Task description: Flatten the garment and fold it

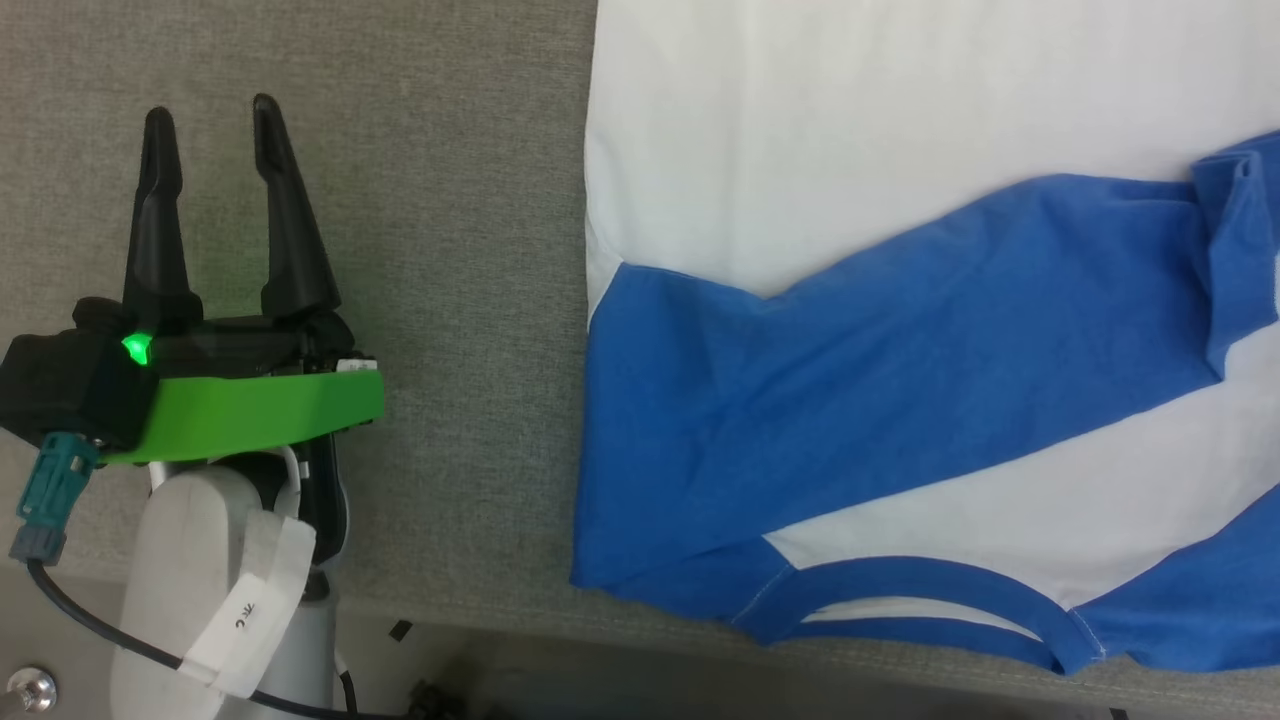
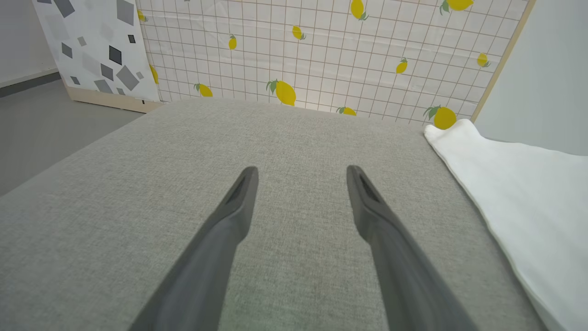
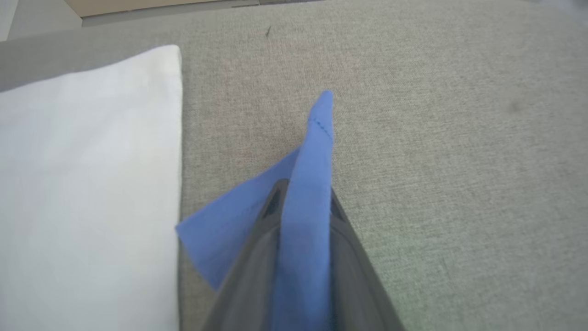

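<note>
Work surface: a grey woven upholstered top (image 1: 460, 250), flat, with its near edge running along the bottom of the head view.
Room, far side: a white grid panel printed with yellow lemons (image 2: 321, 55) stands behind the far edge of the surface. Beside it is a white panel with grey angular flecks (image 2: 92, 46).
Floor: a grey floor (image 2: 36, 133) lies past the surface's left edge in the left wrist view.
Garment, location: the garment (image 1: 850, 130) lies on the surface, to the right of the left gripper and apart from it (bare grey weave lies between them).
Garment, body: white and spread flat, with a straight edge toward the left gripper.
Garment, sleeve: a blue sleeve (image 1: 900, 380) lies slantwise across the white body, softly creased, rising toward the upper right of the head view.
Garment, collar: a blue collar band (image 1: 930, 590) curves beside the near edge of the surface, with pale stitching at its seams.
Left gripper: the left gripper (image 1: 212, 108) is over bare surface, its two dark fingers spread wide apart with nothing between them. A green band (image 1: 250, 415) wraps the wrist, and a green light (image 1: 137, 349) glows on it.
Right gripper: the right gripper (image 3: 305, 191) has its fingers pressed together on a strip of blue garment fabric. The strip stands up between them and ends in a stitched hem tip (image 3: 324, 105).
Right wrist view, surroundings: the white body lies just left of the pinched blue strip, and grey weave lies to its right.
</note>
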